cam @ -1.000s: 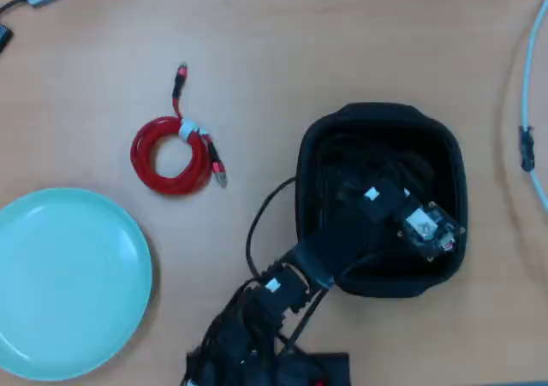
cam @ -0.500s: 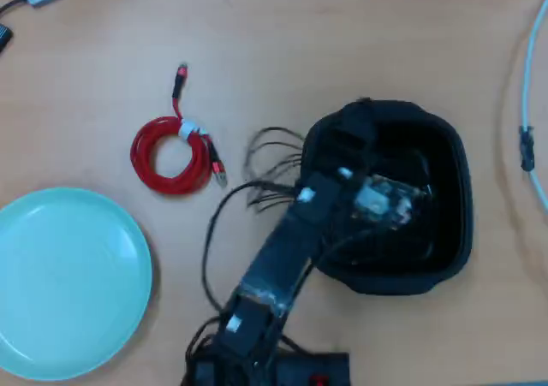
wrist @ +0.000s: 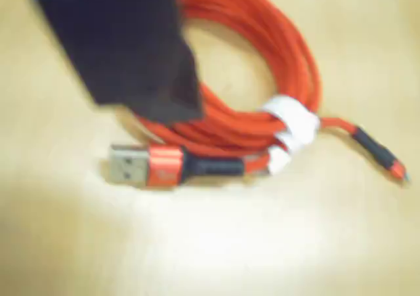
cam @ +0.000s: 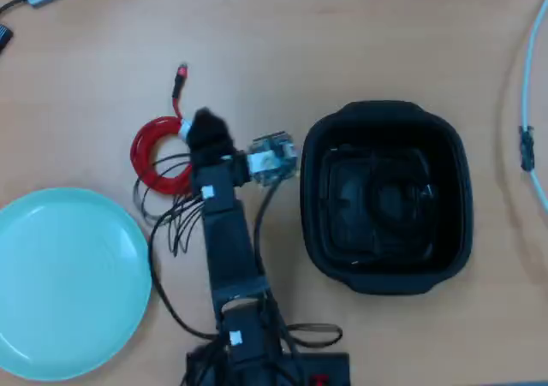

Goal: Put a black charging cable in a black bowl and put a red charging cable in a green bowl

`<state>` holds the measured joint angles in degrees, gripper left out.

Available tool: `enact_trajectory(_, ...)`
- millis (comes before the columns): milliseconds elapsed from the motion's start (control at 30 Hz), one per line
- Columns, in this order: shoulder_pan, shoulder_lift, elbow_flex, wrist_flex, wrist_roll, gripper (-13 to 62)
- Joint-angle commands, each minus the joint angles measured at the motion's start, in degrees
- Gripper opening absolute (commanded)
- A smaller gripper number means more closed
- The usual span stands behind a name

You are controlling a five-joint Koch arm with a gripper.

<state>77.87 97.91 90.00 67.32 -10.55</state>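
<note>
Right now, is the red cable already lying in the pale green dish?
No, in the overhead view the red charging cable lies on the table, apart from the green bowl.

Taking the red charging cable [cam: 158, 159] as landmark: the arm [cam: 224, 232] overhangs its right edge, blocking approach from that side. Bare table [cam: 342, 35] lies above and to its left. Below it the green bowl [cam: 68, 283] sits near; the black bowl [cam: 383, 198] stands well apart to the right.
</note>
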Motion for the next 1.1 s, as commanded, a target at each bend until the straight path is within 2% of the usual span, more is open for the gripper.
enact_trajectory(0,-3.3,-0.5,-0.4,0.0,0.2,44.2)
enact_trajectory(100,-10.0,-0.7,4.0,-0.3,5.4,44.3)
enact_trajectory(200,-14.7,-1.2,5.1,-0.4,16.5,44.2)
enact_trajectory(300,-18.5,-4.8,4.9,-0.4,29.7,44.2)
enact_trajectory(433,-23.2,-8.8,4.9,-0.6,38.8,44.2)
enact_trajectory(700,-28.0,-18.6,2.7,-5.6,44.2,44.2)
enact_trajectory(1067,-26.5,-26.7,-5.3,-4.9,42.3,43.8)
